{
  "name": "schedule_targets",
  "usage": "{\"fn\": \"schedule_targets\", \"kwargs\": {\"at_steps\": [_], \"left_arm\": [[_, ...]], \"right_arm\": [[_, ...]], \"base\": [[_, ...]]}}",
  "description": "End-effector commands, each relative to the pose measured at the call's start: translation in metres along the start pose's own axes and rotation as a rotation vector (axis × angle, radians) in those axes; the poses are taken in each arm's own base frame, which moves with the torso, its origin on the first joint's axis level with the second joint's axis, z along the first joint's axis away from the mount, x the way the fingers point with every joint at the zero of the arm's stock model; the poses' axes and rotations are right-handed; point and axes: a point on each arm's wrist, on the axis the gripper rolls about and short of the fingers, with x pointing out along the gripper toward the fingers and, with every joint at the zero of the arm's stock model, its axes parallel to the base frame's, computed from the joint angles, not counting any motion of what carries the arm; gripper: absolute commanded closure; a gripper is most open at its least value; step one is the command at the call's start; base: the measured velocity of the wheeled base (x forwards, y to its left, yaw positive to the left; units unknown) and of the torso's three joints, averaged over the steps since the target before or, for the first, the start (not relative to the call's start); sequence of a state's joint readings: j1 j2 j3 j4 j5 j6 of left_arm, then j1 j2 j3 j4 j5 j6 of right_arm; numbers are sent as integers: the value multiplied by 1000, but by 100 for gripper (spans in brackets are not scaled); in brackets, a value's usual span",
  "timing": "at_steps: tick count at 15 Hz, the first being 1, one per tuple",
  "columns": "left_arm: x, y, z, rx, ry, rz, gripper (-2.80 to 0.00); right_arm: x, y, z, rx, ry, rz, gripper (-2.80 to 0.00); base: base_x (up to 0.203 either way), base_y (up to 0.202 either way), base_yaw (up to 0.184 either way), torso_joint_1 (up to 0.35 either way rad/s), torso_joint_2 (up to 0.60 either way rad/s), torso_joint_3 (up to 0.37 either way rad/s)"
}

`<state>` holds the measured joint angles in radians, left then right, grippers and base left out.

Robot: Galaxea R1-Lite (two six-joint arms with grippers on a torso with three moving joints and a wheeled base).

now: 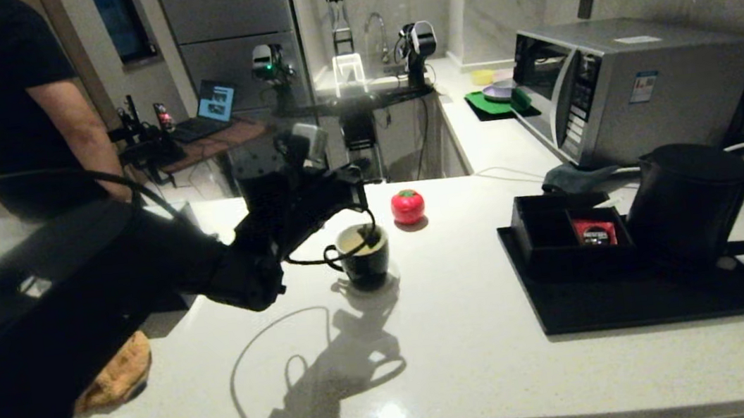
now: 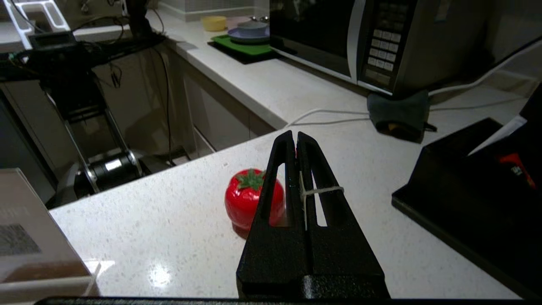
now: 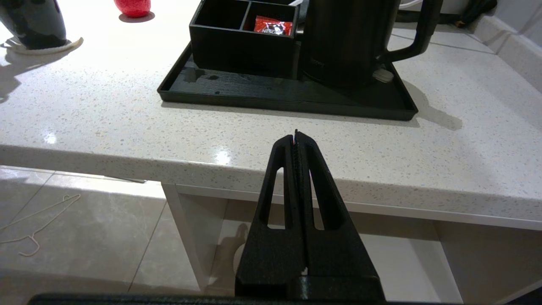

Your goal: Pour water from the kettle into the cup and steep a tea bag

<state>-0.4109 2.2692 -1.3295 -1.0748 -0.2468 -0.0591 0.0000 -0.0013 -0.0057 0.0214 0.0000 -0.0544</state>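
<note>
We judged steeping underway — left end effector [image 1: 358, 200], shut on a thin white string [image 2: 315, 191], hung over the small black cream-lined cup [image 1: 365, 256]; next, gentle dunking.

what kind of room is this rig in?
Most likely a kitchen or a kitchen mock-up: a microwave on a pale stone counter, a sink tap at the back, and a kettle on a black tray.
</note>
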Motion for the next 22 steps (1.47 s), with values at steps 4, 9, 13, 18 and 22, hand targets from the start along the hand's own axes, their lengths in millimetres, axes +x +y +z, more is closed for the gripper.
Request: {"fn": "schedule_targets", "kwargs": {"at_steps": [4, 9, 13, 18, 22], "left_arm": [[-1, -2, 11, 2, -12, -4, 0], [2, -2, -9, -5, 23, -9, 0], [5, -4, -23, -7, 49, -18, 0], [-2, -8, -36, -17, 95, -22, 0], [-11, -11, -51, -21, 92, -23, 0]], "right_arm": [[0, 0, 0, -1, 1, 0, 0], [0, 0, 0, -1, 1, 0, 0], [0, 0, 0, -1, 1, 0, 0], [0, 0, 0, -1, 2, 0, 0], [0, 0, 0, -1, 1, 0, 0]], "base": [[0, 0, 0, 0, 0, 0], [0, 0, 0, 0, 0, 0], [0, 0, 0, 0, 0, 0], [0, 0, 0, 0, 0, 0], [0, 0, 0, 0, 0, 0]]}}
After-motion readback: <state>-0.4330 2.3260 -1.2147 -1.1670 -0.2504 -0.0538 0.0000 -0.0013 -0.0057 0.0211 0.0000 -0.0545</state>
